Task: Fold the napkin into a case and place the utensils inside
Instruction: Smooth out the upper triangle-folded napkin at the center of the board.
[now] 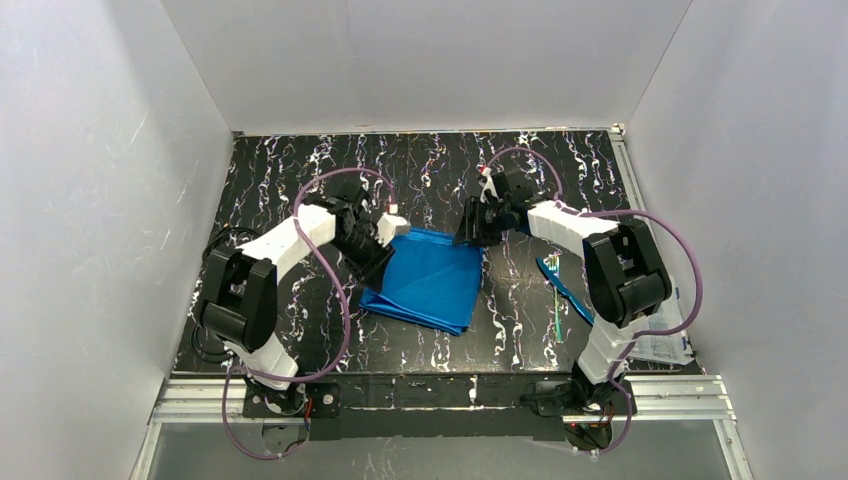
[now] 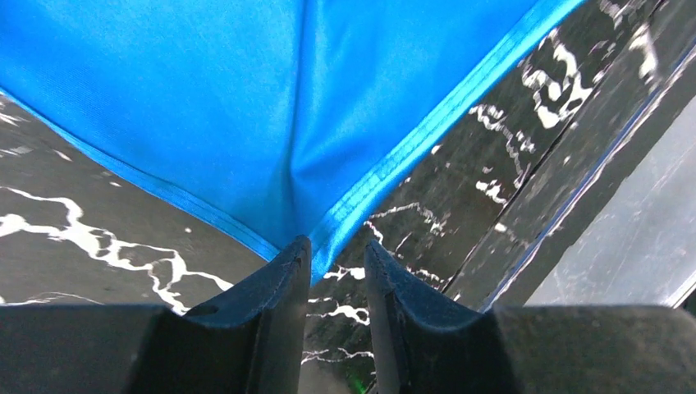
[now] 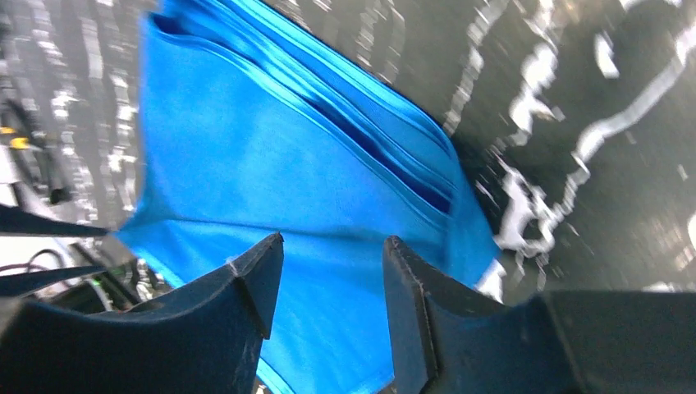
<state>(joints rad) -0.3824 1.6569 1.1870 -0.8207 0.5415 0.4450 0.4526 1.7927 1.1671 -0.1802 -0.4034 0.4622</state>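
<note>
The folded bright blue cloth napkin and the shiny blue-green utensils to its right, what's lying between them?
Nothing: between the folded bright blue cloth napkin and the shiny blue-green utensils, the top external view shows only bare black marbled tabletop.

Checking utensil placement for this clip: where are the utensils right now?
In the top view, the utensils lie on the table right of the folded napkin, beside the right arm, outside the cloth.

The table (image 1: 300, 160) is a flat black surface with white marbled veining. A folded bright blue cloth napkin (image 1: 430, 280) lies near its centre. Slender blue-green utensils (image 1: 560, 290) lie well apart to its right. A clear plastic packet (image 1: 665, 340) lies at the table's near right edge.
</note>
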